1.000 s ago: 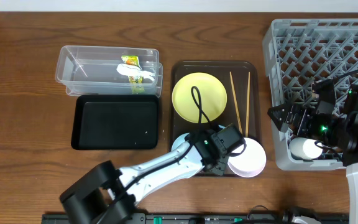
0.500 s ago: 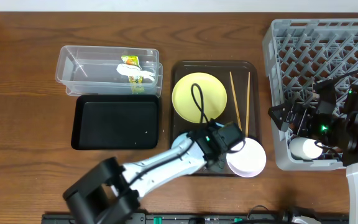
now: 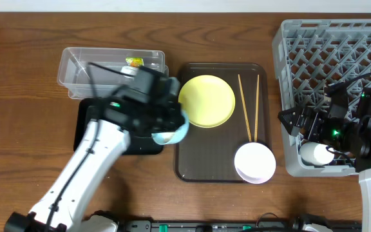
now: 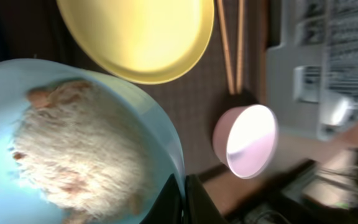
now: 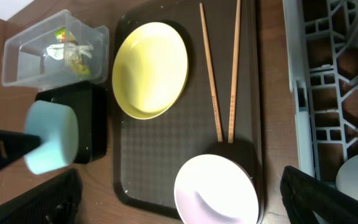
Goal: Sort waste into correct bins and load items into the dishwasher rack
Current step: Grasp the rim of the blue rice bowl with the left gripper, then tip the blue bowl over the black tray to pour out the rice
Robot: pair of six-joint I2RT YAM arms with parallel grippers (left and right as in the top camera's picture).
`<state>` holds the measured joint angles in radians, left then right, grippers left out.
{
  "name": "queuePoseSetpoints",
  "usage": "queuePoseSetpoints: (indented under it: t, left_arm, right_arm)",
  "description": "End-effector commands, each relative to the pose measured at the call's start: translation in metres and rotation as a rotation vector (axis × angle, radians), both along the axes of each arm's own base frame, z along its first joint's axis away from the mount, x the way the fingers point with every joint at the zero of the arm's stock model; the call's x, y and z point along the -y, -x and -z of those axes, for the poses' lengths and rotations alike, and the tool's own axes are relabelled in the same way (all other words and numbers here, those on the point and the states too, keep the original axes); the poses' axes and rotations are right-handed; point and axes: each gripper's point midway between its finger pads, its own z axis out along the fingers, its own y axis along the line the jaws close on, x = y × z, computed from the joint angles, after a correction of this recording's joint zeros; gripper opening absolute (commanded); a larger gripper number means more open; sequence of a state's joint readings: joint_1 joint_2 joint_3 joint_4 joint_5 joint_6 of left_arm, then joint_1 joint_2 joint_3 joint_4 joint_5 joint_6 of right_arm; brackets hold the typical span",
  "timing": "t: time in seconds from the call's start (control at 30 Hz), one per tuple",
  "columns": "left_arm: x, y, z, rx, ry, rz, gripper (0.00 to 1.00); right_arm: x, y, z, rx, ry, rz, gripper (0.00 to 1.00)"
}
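Brown wood-grain table [image 3: 24,161] under dishwasher rack [image 3: 314,38]

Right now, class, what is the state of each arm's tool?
Left tool: closed on the rim of the light blue bowl.
Right tool: open, holding nothing.

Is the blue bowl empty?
No: the blue bowl holds a heap of white rice-like scraps in the left wrist view.

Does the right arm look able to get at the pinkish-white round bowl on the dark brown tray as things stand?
Probably yes: the right gripper is open, the pinkish-white round bowl lies uncovered on the dark brown tray, close by, and the left gripper is away.
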<state>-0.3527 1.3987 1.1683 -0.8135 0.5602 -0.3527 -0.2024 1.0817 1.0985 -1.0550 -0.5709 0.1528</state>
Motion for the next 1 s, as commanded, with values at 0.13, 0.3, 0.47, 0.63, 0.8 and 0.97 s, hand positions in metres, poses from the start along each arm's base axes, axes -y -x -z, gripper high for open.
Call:
queuePoseSetpoints:
  t: [0.13, 0.3, 0.47, 0.63, 0.8, 0.97]
  left_arm:
    - [-0.038, -0.005, -0.031, 0.017, 0.462, 0.071, 0.06]
    - [-0.072, -0.016, -0.034, 0.073, 0.711, 0.012, 0.06]
    - [-0.101, -0.029, -0.025, 0.062, 0.866, -0.089, 0.06]
    - [-0.113, -0.036, -0.011, 0.027, 0.89, -0.146, 0.06]
    - [-0.113, -0.036, -0.011, 0.027, 0.89, -0.148, 0.06]
    - [-0.114, -0.036, -0.008, 0.052, 0.864, -0.135, 0.06]
  right_arm:
    - [-0.002, -0.001, -0.006, 0.01, -0.004, 0.0, 0.99]
    - [-0.002, -0.001, -0.006, 0.012, -0.004, 0.0, 0.99]
    - [-0.002, -0.001, -0.006, 0.013, -0.004, 0.0, 0.99]
    - [-0.002, -0.002, -0.006, 0.015, -0.003, 0.0, 0.99]
    - [-0.002, -0.002, -0.006, 0.016, -0.003, 0.0, 0.99]
    - [-0.002, -0.002, -0.006, 0.016, -0.003, 0.0, 0.99]
